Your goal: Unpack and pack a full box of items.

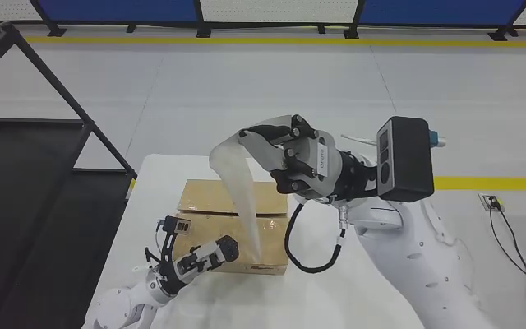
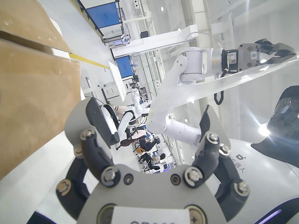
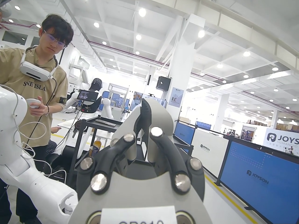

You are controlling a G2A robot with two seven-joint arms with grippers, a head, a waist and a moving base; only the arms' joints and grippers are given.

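At the lower left of the top view, the left gripper (image 1: 222, 247) is seen just beside the front left corner of the cardboard box (image 1: 215, 197). Its jaws are spread wide with nothing between them. The box is set in the middle of the frame on the white table (image 1: 353, 284), with its flaps closed. A long strip of clear plastic hangs above the box, with its top end at the upper centre. There it is pinched in the clenched jaws of the right gripper (image 1: 256, 138), which is held high above the box.

The strip is judged to be loose from the box, with its lower end hanging free. As the box is pinned down by nothing, it could be dragged or tipped by a knock. The strip could also be folded onto itself and cling to the gripper, so that letting go would be hindered.
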